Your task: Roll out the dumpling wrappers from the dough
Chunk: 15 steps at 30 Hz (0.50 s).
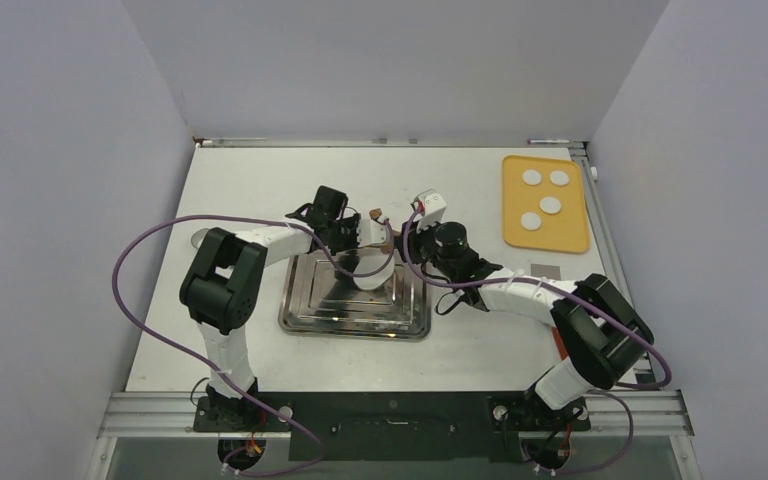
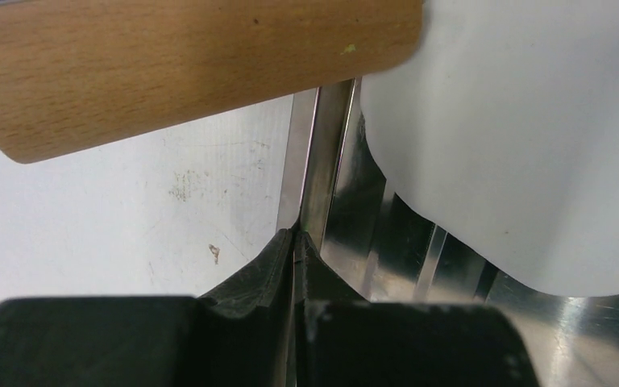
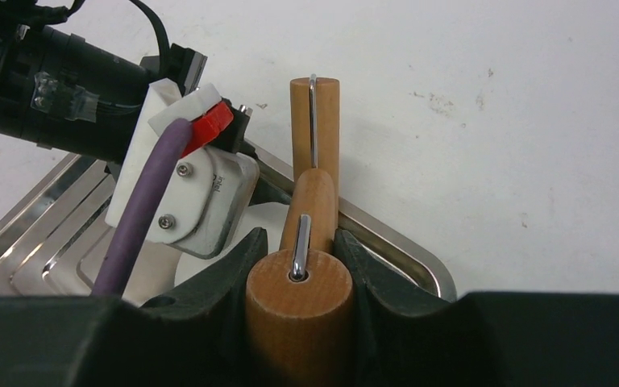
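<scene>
Left claw point(image 2: 294, 242) pinches the tray point(image 1: 310, 318) rim; right claw point(image 3: 300, 242) clamps the rolling pin point(image 3: 298, 302) handle over the tray; four dumpling wrappers point(image 1: 551, 205) lie to the tray's right.

Four white dumpling wrappers point(image 1: 551, 204) on orange tray point(image 1: 572, 234)

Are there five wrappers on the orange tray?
No, the top view shows only four dumpling wrappers on the orange tray.

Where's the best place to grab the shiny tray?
Its thin raised rim, from above, one finger inside and one outside. The tray is wide and flat, so only the edge fits; the left gripper is shut on it that way.
</scene>
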{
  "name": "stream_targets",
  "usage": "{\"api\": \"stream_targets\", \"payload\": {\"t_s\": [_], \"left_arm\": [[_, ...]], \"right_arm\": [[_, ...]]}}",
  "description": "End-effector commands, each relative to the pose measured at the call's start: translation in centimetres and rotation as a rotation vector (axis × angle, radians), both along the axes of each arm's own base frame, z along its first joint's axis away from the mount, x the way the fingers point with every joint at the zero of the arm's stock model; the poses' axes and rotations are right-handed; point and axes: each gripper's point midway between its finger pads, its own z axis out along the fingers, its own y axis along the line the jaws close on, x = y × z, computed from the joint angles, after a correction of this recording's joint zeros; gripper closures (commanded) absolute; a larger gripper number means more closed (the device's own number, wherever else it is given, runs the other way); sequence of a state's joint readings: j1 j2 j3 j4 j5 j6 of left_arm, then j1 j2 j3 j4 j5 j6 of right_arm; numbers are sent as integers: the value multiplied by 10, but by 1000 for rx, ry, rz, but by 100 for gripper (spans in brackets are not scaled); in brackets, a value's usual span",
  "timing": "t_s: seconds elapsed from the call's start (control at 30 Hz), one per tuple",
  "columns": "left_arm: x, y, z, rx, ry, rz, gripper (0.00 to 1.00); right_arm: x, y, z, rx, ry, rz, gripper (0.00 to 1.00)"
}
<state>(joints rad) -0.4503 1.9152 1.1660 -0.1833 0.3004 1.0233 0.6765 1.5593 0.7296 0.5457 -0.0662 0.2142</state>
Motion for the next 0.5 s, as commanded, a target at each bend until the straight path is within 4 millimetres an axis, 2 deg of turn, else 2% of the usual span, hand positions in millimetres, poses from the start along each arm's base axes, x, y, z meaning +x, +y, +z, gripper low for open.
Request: {"api": "stream_targets", "payload": {"t_s": [0.0,0.13,0.23,0.47], "left_arm": [[-48,22,-48,92,241,35,100],[-51,18,-48,93,241,22,100],[-48,22,-48,91,239,34,100],[-48,22,-48,92,240,33,100]], "right_arm": [[-28,19,17,91,79,102,92],[-48,24,18,134,117,135,92],[-59,24,20,130,133,139,92],[-73,16,28,128,154,110,92]]}}
